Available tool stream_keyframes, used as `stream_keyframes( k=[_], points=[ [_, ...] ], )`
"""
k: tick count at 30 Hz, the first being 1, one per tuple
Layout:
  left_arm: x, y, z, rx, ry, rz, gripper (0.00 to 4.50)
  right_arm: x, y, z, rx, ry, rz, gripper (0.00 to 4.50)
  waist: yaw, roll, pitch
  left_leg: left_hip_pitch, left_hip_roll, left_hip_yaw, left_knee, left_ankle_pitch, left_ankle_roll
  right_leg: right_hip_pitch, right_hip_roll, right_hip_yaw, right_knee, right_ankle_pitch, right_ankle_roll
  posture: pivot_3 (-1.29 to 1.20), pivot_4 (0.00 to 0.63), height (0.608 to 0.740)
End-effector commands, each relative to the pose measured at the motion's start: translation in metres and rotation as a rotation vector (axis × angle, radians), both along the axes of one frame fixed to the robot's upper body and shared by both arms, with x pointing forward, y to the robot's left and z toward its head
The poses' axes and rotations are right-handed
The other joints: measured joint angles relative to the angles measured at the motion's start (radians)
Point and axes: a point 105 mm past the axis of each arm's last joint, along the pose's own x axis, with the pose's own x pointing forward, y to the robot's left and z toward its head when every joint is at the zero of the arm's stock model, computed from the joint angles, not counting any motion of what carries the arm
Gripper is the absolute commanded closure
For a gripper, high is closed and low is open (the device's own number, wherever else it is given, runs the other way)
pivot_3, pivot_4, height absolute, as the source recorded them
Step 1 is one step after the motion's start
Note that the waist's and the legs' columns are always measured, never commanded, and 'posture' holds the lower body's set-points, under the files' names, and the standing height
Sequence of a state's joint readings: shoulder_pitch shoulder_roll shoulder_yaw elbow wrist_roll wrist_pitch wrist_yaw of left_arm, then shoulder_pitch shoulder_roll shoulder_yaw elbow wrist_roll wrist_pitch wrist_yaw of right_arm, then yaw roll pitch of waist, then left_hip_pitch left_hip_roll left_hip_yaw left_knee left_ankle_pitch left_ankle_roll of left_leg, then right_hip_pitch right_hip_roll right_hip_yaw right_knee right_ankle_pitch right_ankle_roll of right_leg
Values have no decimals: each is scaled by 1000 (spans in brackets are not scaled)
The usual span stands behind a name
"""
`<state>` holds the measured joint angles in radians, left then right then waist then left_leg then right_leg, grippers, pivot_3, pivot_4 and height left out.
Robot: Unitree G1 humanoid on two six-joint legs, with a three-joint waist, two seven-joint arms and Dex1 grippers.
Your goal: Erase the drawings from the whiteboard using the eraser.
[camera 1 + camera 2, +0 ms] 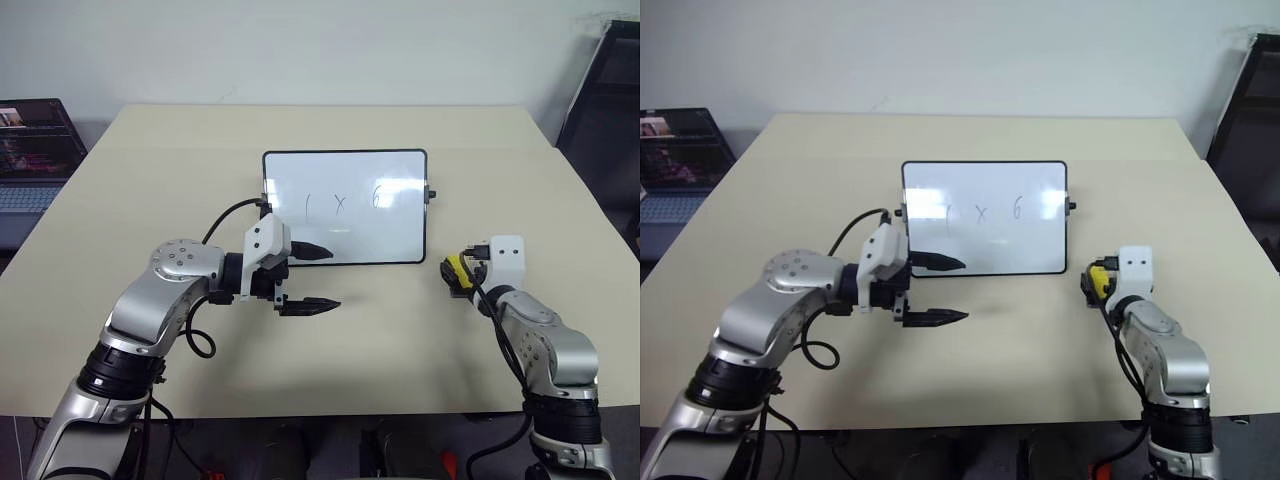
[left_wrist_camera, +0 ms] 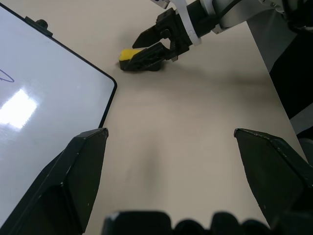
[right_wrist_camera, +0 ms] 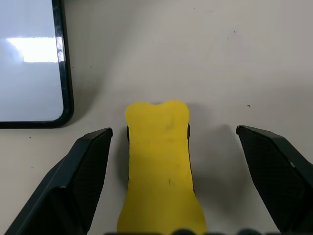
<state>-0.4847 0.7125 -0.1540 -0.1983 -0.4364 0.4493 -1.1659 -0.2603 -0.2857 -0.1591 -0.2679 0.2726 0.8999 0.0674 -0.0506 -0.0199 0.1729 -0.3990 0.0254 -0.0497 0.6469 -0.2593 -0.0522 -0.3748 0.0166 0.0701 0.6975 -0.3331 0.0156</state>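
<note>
One beige table (image 1: 330, 340) fills the middle of the scene. On it stands one whiteboard (image 1: 345, 245), propped up, a little beyond the table's centre, with a thin black frame and one small black knob on each side edge. Three drawings (image 1: 340, 203) sit in a row across the board's upper half: one upright stroke, one cross and one curl like a six, all thin and grey. Two bright glare patches flank them on the glossy surface.

Two arms reach over the table. The left gripper (image 1: 308, 279) hangs at about 7 o'clock of the board, pointing sideways toward the right arm; its two black fingers stand wide apart with nothing between them. One fingertip overlaps the board's near left corner in the head views, the other lies over bare table just in front of the frame; whether either touches cannot be told.

The right gripper (image 3: 173, 147) sits at about 4 o'clock of the board, just off its near right corner. Its two fingers are spread wide, one on each side of the eraser (image 3: 161, 161), with a clear gap on both sides, so the hand is released and grasps nothing.

There is one eraser, a small yellow block lying on the table between those fingers, near the board's corner but apart from the frame.
</note>
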Motion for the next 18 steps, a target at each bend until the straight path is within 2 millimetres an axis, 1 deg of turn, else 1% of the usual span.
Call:
stream_keyframes(
  k=[1, 3, 9, 10, 15, 18],
  points=[
    [-2, 0, 8, -7, -48, -2, 0, 4, 0, 12, -12, -52, 3, 442, 0, 0, 0, 0, 0, 0, 0, 0, 0, 0, 0, 0, 0, 0, 0, 0, 150, 740],
    [-3, 0, 7, -7, -47, -1, 0, 5, 0, 12, -10, -51, 0, 960, 0, 0, 0, 0, 0, 0, 0, 0, 0, 0, 0, 0, 0, 0, 0, 0, 150, 740],
    [-4, 1, 6, -6, -45, 6, 0, 6, 1, 14, 9, -66, 2, 3121, 0, 0, 0, 0, 0, 0, 0, 0, 0, 0, 0, 0, 0, 0, 0, 0, 150, 740],
    [-4, 1, 6, -6, -44, 7, 0, 6, 1, 14, 10, -66, 2, 3259, 0, 0, 0, 0, 0, 0, 0, 0, 0, 0, 0, 0, 0, 0, 0, 0, 150, 740],
    [-5, 1, 5, -9, -38, 19, 0, 6, 1, 13, 14, -65, 1, 3272, 0, 0, 0, 0, 0, 0, 0, 0, 0, 0, 0, 0, 0, 0, 0, 0, 150, 740],
    [-2, 4, 5, -30, -26, 84, 0, 3, 0, 14, 18, -66, 2, 3272, 0, 0, 0, 0, 0, 0, 0, 0, 0, 0, 0, 0, 0, 0, 0, 0, 150, 740]
  ],
)
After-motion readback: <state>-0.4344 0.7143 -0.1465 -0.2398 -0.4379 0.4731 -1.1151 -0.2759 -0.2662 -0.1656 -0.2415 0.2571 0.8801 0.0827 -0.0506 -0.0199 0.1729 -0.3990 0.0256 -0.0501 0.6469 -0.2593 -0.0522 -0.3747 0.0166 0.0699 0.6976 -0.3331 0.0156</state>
